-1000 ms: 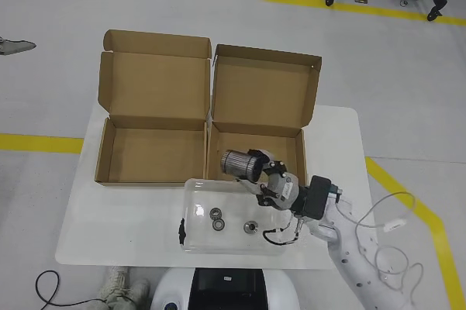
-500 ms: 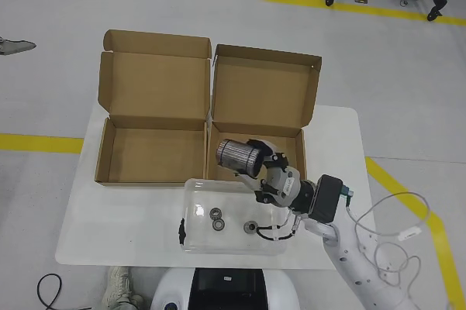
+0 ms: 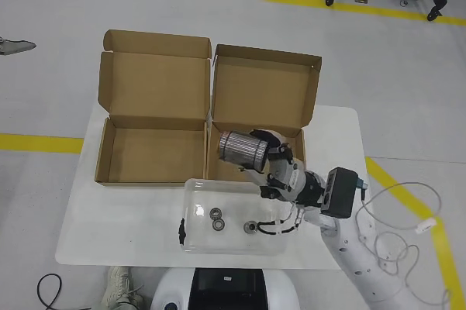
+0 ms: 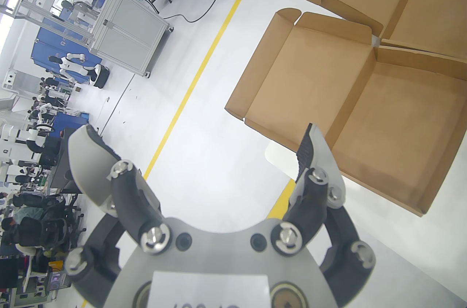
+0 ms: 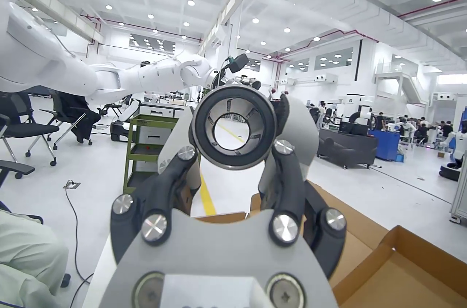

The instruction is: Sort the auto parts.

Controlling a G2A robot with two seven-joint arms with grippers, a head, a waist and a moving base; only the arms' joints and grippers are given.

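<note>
A white table sits under me in a bright workshop hall. Nearest, the clear bin keeps three small bearings together for picking. Just beyond, my right gripper is clenched round a ribbed metal sleeve, held on its side above the right cardboard box, where I judge it belongs. The left cardboard box stands open alongside, likely for the bearings. My left gripper hangs spread and holds nothing, off beside the boxes.
</note>
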